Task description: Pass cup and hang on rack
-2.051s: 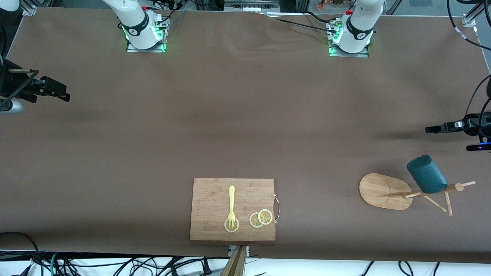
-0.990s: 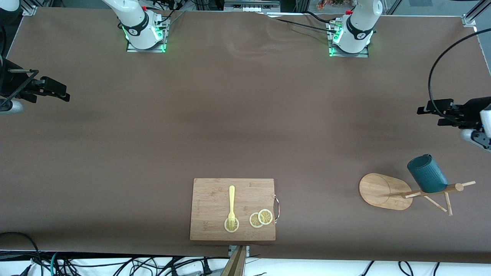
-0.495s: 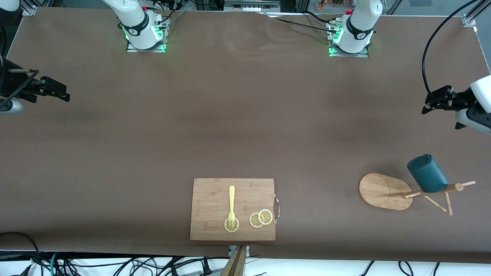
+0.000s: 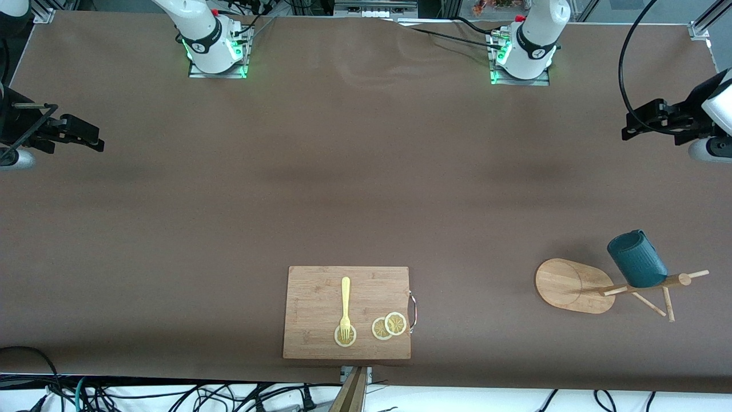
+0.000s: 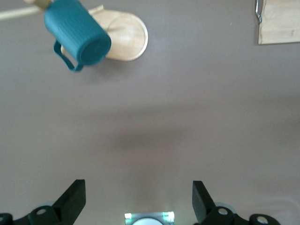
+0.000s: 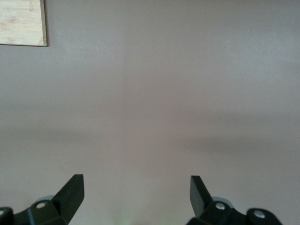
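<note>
The dark teal cup (image 4: pixel 637 258) hangs on a peg of the light wooden rack (image 4: pixel 572 285), at the left arm's end of the table and near the front camera. The left wrist view shows the cup (image 5: pixel 77 33) with its handle out to one side, in front of the rack's oval base (image 5: pixel 129 40). My left gripper (image 4: pixel 628 128) is open and holds nothing; it hovers over bare table well apart from the cup. Its fingers (image 5: pixel 72 200) stand wide. My right gripper (image 4: pixel 94 140) waits open over the right arm's end of the table, with nothing between its fingers (image 6: pixel 72 190).
A rectangular wooden cutting board (image 4: pixel 320 292) lies near the front edge at mid-table. On it are a yellow fork (image 4: pixel 345 303) and lemon slices (image 4: pixel 389 326). Its corner shows in both wrist views (image 5: pixel 281 21) (image 6: pixel 22 22). Brown cloth covers the table.
My left gripper has drawn away from the cup and rack, up toward the robots' side of the table. The cup stays on the rack. The right arm has not moved.
</note>
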Tool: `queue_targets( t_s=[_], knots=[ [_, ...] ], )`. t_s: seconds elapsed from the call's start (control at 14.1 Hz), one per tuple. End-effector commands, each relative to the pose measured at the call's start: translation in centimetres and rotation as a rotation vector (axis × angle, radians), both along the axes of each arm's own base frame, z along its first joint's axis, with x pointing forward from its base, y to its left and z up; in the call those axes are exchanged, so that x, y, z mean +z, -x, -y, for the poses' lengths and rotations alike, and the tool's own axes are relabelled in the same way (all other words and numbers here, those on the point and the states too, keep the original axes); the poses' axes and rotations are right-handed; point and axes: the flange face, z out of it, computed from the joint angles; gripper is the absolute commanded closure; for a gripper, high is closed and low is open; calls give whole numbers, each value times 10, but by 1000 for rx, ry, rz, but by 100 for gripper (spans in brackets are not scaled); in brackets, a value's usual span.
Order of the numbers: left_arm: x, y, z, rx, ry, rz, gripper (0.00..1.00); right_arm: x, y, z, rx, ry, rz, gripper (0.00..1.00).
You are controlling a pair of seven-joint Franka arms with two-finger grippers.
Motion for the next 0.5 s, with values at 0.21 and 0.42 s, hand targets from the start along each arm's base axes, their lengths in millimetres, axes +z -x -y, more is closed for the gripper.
queue_targets(
  t_s=[0.21, 0.42],
  knots=[
    [-8, 9, 1, 17, 14, -26, 0, 4, -1, 1, 16, 1, 5, 0],
    [-10, 8, -1, 21, 14, -31, 0, 4, -1, 1, 16, 1, 5, 0]
  ],
)
